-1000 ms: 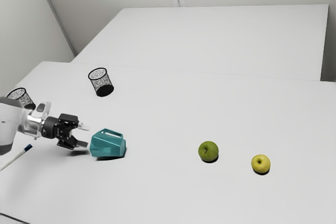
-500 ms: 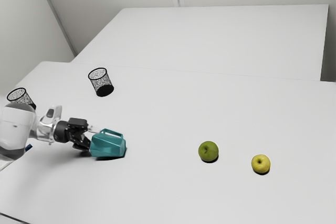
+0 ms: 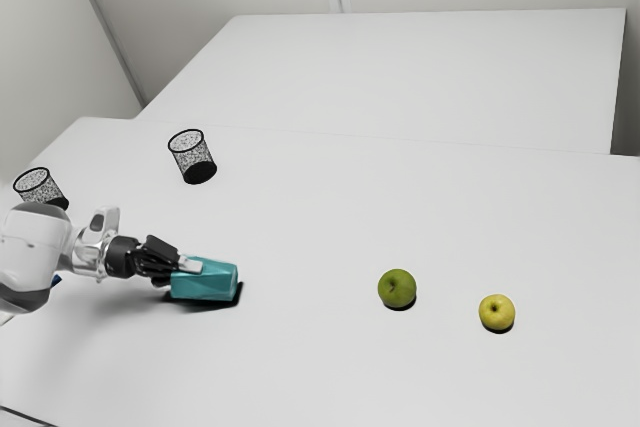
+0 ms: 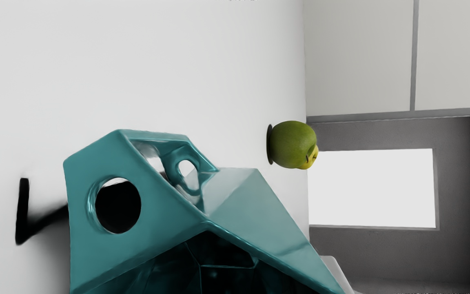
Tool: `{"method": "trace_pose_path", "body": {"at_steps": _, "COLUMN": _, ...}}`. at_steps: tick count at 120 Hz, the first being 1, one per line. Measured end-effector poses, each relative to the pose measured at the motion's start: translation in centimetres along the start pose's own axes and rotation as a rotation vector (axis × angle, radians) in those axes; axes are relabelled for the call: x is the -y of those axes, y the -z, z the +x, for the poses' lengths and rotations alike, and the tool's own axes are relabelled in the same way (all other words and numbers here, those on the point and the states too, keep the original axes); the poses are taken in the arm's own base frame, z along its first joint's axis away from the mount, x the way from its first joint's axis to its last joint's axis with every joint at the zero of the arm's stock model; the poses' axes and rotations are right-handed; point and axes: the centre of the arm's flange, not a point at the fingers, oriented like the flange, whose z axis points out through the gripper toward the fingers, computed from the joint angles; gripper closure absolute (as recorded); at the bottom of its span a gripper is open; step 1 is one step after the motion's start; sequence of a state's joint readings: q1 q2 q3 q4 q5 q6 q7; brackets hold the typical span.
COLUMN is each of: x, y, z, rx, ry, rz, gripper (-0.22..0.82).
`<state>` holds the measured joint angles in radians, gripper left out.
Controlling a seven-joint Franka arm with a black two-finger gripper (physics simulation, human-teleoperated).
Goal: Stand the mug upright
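The teal mug lies on its side on the table, its base toward the exterior view's right and its mouth facing my hand. My gripper is at the mouth end, overlapping the mug's upper edge there. In the wrist view the mug is very close, its dark hollow facing the camera and its pierced handle standing out from one side. A pale part of the gripper shows beside the mug's outer wall. Whether it grips the wall cannot be told.
A green apple and a yellow apple rest beyond the mug, toward the exterior view's right. Two black mesh cups stand farther back on the white table, one close behind the arm.
My hand has moved toward the exterior view's right, reached the mug and turned. The mug has rolled on its side, so the handle loop that stood on top no longer shows there.
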<state>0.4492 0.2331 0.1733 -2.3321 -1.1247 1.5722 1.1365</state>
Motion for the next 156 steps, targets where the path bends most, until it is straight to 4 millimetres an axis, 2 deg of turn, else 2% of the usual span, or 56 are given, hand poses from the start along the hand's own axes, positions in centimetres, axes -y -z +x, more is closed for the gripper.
{"method": "trace_pose_path", "body": {"at_steps": 8, "x": -0.7, "y": -0.2, "z": 0.3, "rx": 0.005, "ry": -0.020, "rz": 0.004, "gripper": 0.75}}
{"method": "trace_pose_path", "body": {"at_steps": 17, "x": -2.4, "y": -0.4, "z": 1.0, "rx": 0.013, "ry": -0.064, "rz": 0.012, "gripper": 0.76}}
{"method": "trace_pose_path", "body": {"at_steps": 23, "x": -4.6, "y": -0.6, "z": 2.1, "rx": 0.024, "ry": -0.119, "rz": 0.027, "gripper": 0.76}}
{"method": "trace_pose_path", "body": {"at_steps": 34, "x": -9.3, "y": -1.1, "z": 5.5, "rx": 0.082, "ry": -0.252, "rz": 0.096, "gripper": 0.77}}
{"method": "trace_pose_path", "body": {"at_steps": 48, "x": -14.1, "y": -1.9, "z": 9.3, "rx": 0.229, "ry": -0.410, "rz": 0.295, "gripper": 0.77}}
{"method": "trace_pose_path", "body": {"at_steps": 56, "x": -16.0, "y": -4.0, "z": 10.8, "rx": 0.347, "ry": -0.496, "rz": 0.442, "gripper": 0.78}}
{"method": "trace_pose_path", "body": {"at_steps": 73, "x": -18.5, "y": -11.3, "z": 12.2, "rx": 0.546, "ry": -0.676, "rz": 0.722, "gripper": 0.78}}
{"method": "trace_pose_path", "body": {"at_steps": 83, "x": -19.0, "y": -13.1, "z": 12.6, "rx": 0.608, "ry": -0.749, "rz": 0.880, "gripper": 0.78}}
{"method": "trace_pose_path", "body": {"at_steps": 105, "x": -18.2, "y": -14.0, "z": 13.3, "rx": 0.687, "ry": -0.807, "rz": 1.140, "gripper": 0.78}}
{"method": "trace_pose_path", "body": {"at_steps": 116, "x": -17.3, "y": -14.1, "z": 13.3, "rx": 0.681, "ry": -0.784, "rz": 1.201, "gripper": 0.78}}
{"method": "trace_pose_path", "body": {"at_steps": 134, "x": -14.5, "y": -14.9, "z": 12.9, "rx": 0.659, "ry": -0.724, "rz": 1.239, "gripper": 0.78}}
{"method": "trace_pose_path", "body": {"at_steps": 144, "x": -14.0, "y": -15.1, "z": 13.0, "rx": 0.629, "ry": -0.700, "rz": 1.255, "gripper": 0.78}}
{"method": "trace_pose_path", "body": {"at_steps": 148, "x": -13.9, "y": -15.1, "z": 13.0, "rx": 0.617, "ry": -0.691, "rz": 1.260, "gripper": 0.76}}
{"method": "trace_pose_path", "body": {"at_steps": 156, "x": -13.5, "y": -15.1, "z": 12.9, "rx": 0.600, "ry": -0.667, "rz": 1.265, "gripper": 0.62}}
